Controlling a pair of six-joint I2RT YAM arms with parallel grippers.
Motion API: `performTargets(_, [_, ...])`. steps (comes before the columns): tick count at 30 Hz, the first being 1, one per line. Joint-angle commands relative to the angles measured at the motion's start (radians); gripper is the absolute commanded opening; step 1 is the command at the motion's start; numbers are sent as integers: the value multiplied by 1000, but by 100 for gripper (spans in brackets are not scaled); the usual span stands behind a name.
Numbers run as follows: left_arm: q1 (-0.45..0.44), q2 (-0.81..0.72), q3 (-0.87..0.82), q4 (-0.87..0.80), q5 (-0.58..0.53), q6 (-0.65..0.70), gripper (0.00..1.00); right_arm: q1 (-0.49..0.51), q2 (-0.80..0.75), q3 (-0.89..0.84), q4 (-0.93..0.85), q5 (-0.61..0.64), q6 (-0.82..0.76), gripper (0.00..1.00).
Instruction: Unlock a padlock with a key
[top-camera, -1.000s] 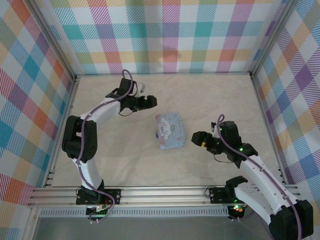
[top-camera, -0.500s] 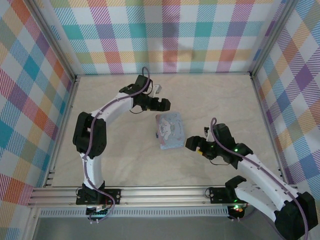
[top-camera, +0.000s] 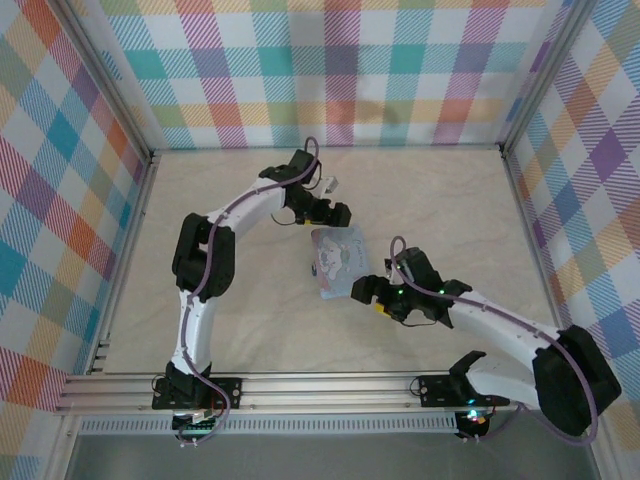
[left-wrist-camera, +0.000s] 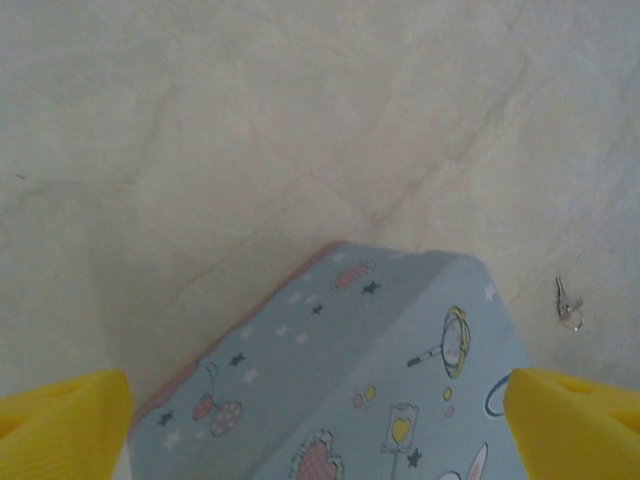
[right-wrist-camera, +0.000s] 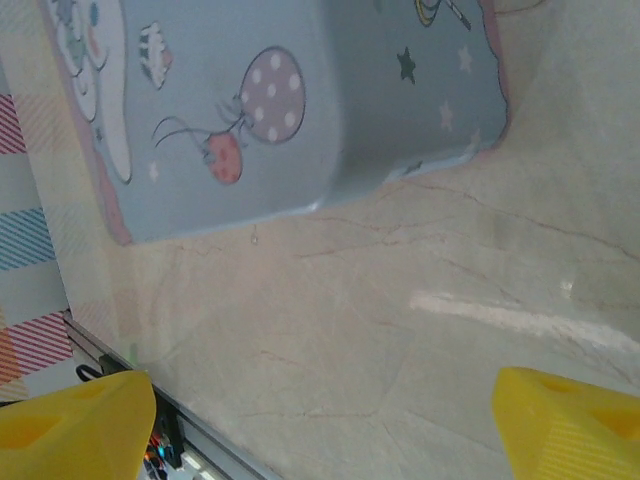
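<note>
Left tool (top-camera: 333, 212), marbled table (top-camera: 450, 200), plaid walls (top-camera: 340, 70)

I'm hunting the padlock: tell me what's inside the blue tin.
The blue tin is closed, and its cartoon-printed top hides whatever is inside. Outside it, a small key lies on the table.

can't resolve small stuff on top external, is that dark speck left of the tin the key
observer: no; left wrist shows a thin metal key lying on the table on another side of the tin, not touching it
operator: left gripper open
observer: yes, left gripper has its jaws wide, nothing gripped
operator: right one
observer: right gripper open too, bare table between its jaws, tin ahead
</note>
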Motion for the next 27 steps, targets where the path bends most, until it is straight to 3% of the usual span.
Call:
performTargets(1, [-13,-56,-75,-1,35,10,94,12,52,6,120,-23,35,86])
performTargets(17, [-11,-263,-379,144,16,-45,91,6,230,129,173,75,41,69])
performTargets(27, [-5,-338,-517,204,-12,-83,86,-80,342,250,127,76,-27,64])
